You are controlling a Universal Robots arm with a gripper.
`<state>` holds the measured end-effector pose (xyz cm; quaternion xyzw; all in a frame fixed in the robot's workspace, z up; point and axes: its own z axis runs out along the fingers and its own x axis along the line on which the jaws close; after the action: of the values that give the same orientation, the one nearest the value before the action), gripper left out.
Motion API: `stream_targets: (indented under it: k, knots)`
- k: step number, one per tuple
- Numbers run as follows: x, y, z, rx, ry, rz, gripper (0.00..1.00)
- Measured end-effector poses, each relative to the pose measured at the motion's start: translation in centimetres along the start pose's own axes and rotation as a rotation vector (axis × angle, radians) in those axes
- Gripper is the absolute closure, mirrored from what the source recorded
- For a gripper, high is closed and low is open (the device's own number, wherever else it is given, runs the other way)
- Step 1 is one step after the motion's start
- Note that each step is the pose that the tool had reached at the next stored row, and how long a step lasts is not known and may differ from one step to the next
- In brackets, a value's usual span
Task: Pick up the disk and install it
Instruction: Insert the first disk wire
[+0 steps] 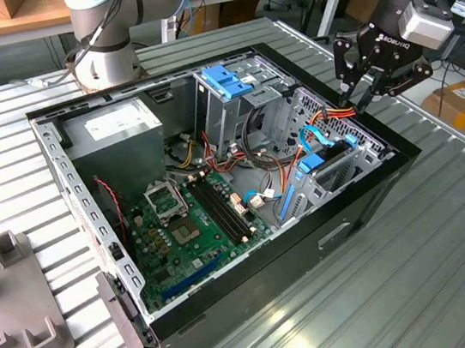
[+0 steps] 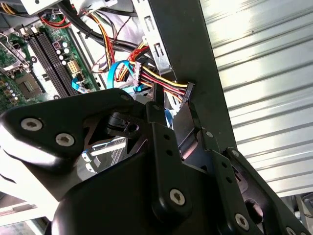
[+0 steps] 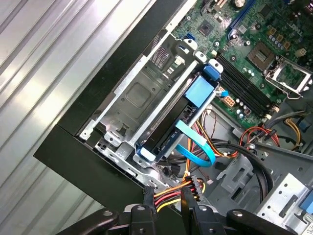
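While the open computer case [image 1: 217, 185] fills the middle of the exterior view, the disk [image 1: 316, 165] already sits in its bay right of centre. At upper right, the gripper [image 1: 365, 90] is part open at the power connector [image 3: 193, 187]; plugging looks not yet underway, demanding careful alignment.

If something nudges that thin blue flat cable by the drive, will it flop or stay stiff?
Probably floppy: the thin blue flat cable loops in a loose curve. Likely light, being a slim ribbon, and it may spring back.
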<state>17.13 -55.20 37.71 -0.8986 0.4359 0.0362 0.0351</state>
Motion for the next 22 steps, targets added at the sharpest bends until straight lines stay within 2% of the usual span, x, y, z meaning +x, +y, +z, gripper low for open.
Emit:
stream_targets:
  k: [2,4,6,11,15,17,18,20,21,22]
  knots:
    - [0.00,0.00,0.00,-0.0009,-0.0002,-0.009,0.64]
    - [0.00,0.00,0.00,-0.0035,-0.0011,-0.036,0.64]
    - [0.00,0.00,0.00,-0.0096,-0.0032,-0.100,0.64]
    - [0.00,0.00,0.00,-0.0105,-0.0035,-0.110,0.64]
    - [0.01,-0.01,0.01,-0.0135,-0.0032,-0.170,0.64]
    - [0.01,-0.02,0.01,-0.0076,0.0029,-0.186,0.64]
    - [0.00,0.01,0.01,-0.0022,0.0085,-0.190,0.64]
    - [-0.01,0.01,0.01,0.0046,0.0150,-0.191,0.64]
    - [0.02,0.03,0.00,0.0138,0.0241,-0.192,0.64]
    - [0.06,0.07,0.00,0.0264,0.0360,-0.194,0.64]
